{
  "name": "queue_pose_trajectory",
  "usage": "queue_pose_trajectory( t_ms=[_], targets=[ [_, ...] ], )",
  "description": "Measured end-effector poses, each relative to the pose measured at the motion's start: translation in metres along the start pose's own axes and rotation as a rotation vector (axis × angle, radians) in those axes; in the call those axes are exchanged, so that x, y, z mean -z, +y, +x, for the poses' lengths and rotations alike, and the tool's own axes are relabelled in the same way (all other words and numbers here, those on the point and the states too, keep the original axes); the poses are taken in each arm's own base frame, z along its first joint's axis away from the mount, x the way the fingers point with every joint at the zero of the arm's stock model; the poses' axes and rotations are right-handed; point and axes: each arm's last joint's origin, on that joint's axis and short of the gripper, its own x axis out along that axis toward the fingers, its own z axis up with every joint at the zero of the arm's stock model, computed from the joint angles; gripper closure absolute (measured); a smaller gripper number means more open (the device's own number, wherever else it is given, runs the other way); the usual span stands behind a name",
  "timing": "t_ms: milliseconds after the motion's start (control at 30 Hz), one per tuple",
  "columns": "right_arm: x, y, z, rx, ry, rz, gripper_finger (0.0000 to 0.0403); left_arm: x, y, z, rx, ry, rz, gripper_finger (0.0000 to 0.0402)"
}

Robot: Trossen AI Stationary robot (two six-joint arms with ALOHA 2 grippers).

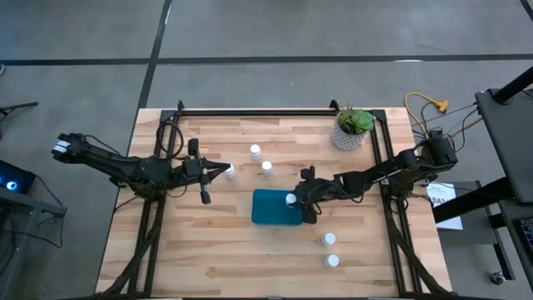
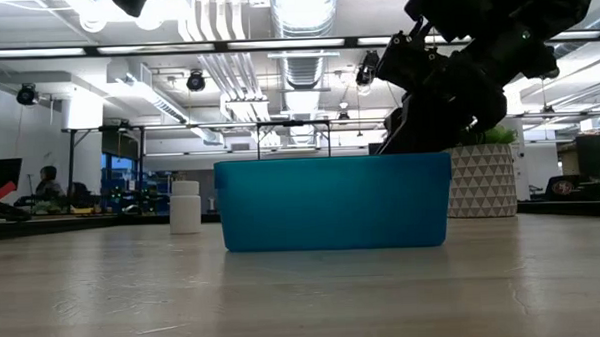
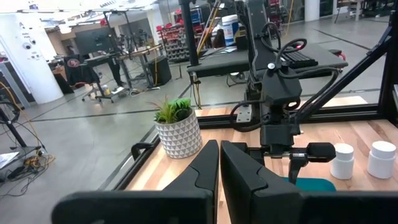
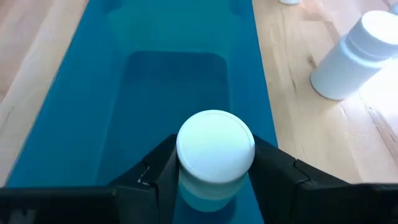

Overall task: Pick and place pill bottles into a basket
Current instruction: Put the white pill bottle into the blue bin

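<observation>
The right gripper [image 4: 214, 171] is clamped on 1 pill bottle [image 4: 216, 152], its 2 fingers pressing the sides just under the round cap, jaws only as wide as the bottle, holding it inside the basket [image 1: 268, 208] near that tray's right edge. The bottle looks light, rigid and smooth, so it could slip or topple; a hold on the body below the cap, as here, seems the safest. The basket interior looks otherwise bare in the right wrist view. 5 more bottles stand on the table [image 1: 208, 250]: 2 [image 1: 256, 152] beyond the basket, 1 [image 1: 229, 171] beside the left gripper, 2 [image 1: 330, 240] on the basket's near right. The left gripper [image 1: 215, 172] waits left of the basket, fingers shut on nothing
</observation>
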Motion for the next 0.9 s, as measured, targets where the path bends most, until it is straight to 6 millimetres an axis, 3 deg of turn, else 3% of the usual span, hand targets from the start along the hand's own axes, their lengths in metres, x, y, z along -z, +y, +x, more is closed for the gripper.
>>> queue_pose_trajectory(
  t_ms=[900],
  targets=[
    [-0.0035,0.0006,0.0008,0.006,0.035,0.007,0.0228,0.0003,-0.0001,0.0000,0.000,0.001,0.000,0.0402]
  ],
)
